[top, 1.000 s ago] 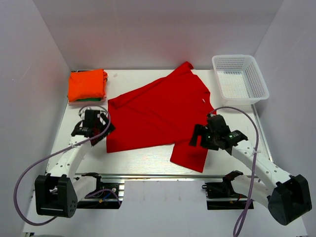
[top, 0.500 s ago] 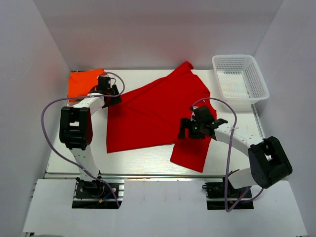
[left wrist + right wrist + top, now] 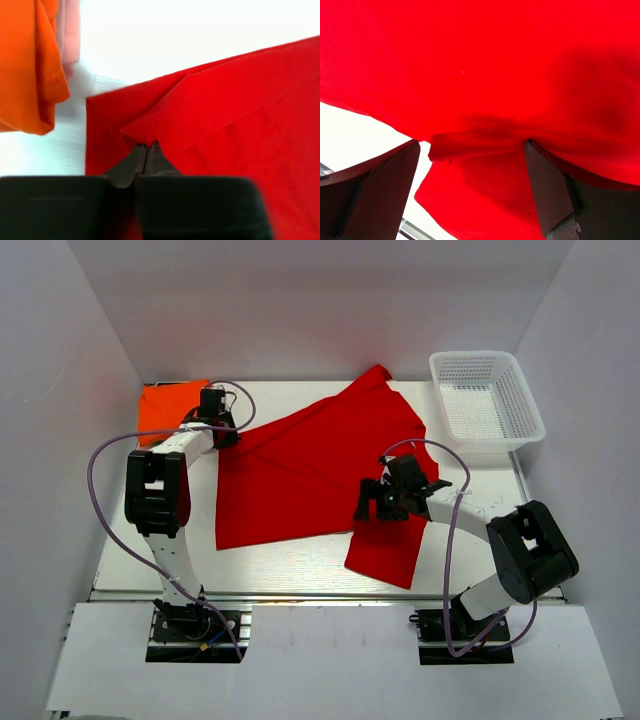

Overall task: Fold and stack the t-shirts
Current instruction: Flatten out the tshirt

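I have the left end effector [image 3: 145, 149] clamped on the far-left corner of the red t-shirt [image 3: 300, 470]; my right end effector [image 3: 472, 146], spread wide, straddles its near-right fold

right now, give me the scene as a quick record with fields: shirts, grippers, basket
red t-shirt: spread open across the table, not yet folded
orange t-shirt: folded, far left corner
left gripper: shut, tips at the red t-shirt's far-left corner fold; cannot tell if cloth is caught
right gripper: open, fingers either side of a raised fold of red cloth, near right of the shirt
basket: far right corner, beside the red t-shirt
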Motion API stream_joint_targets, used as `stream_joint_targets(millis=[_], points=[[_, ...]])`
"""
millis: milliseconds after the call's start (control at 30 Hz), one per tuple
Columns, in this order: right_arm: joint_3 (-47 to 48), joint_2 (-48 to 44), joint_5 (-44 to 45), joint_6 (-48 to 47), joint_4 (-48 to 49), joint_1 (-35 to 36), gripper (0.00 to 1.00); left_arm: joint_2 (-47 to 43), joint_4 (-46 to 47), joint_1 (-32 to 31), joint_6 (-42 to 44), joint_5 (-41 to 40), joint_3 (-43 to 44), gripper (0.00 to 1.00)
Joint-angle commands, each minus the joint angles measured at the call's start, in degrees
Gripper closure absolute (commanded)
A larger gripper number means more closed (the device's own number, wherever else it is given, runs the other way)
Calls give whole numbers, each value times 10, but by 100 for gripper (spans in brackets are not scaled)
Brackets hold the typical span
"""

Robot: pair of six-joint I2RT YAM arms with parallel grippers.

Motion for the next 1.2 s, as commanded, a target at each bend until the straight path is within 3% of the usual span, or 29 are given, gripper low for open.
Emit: stream_joint_targets(millis=[0,133,300,500,700,733,800,933,967,1033,1067,1167], points=[[-3,10,-9,12,33,1,10,2,4,2,2,-14,30,99],[0,20,-7,15,38,0,10,23,-1,2,9,-26,53,100],[4,36,-8,14,41,-1,10,55,58,2,26,-49,88,100],[9,56,-1,4,45,-2,10,144,48,2,47,-132,225,100],[1,73,1,6,48,-2,10,219,69,7,48,-162,325,100],[1,76,-2,6,48,-3,10,233,52,12,48,-174,343,96],[0,79,-7,3,46,-2,10,266,33,12,25,-191,394,79],[-6,72,-9,0,43,-2,10,279,36,18,7,-178,417,74],[-6,74,-9,-1,43,-4,10,279,48,18,2,-170,417,57],[-6,66,-13,-6,45,-3,10,279,53,18,2,-129,417,8],[-6,64,-14,-8,44,-2,10,274,53,18,2,-113,424,0],[-6,52,-15,-12,44,-3,10,255,53,18,2,-45,417,0]])
